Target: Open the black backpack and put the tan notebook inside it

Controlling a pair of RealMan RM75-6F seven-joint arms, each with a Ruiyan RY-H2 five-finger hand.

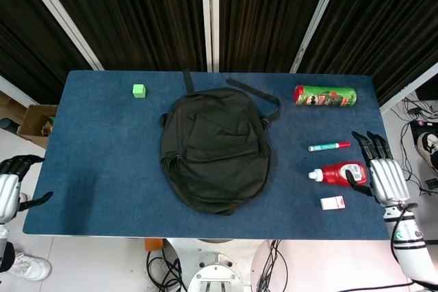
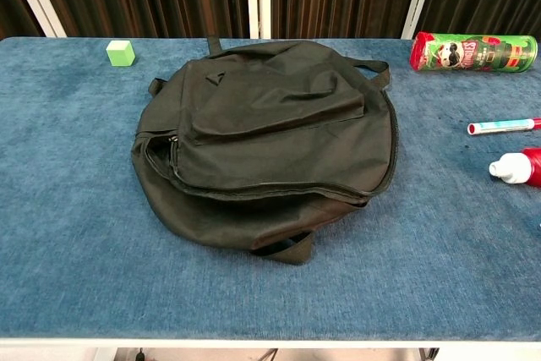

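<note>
The black backpack (image 1: 215,148) lies flat in the middle of the blue table (image 1: 102,141), its flap down over the opening; in the chest view the backpack (image 2: 266,137) shows a slight gap at its left side. No tan notebook shows in either view. My left hand (image 1: 9,188) is off the table's left edge, fingers apart, holding nothing. Over the table's right edge my right hand (image 1: 384,174) is spread and empty, beside the red bottle (image 1: 340,173).
A green cube (image 1: 139,90) sits at the back left. On the right lie a green snack can (image 1: 326,96), a red and green marker (image 1: 329,146), the red bottle (image 2: 517,166) and a small red and white box (image 1: 332,203).
</note>
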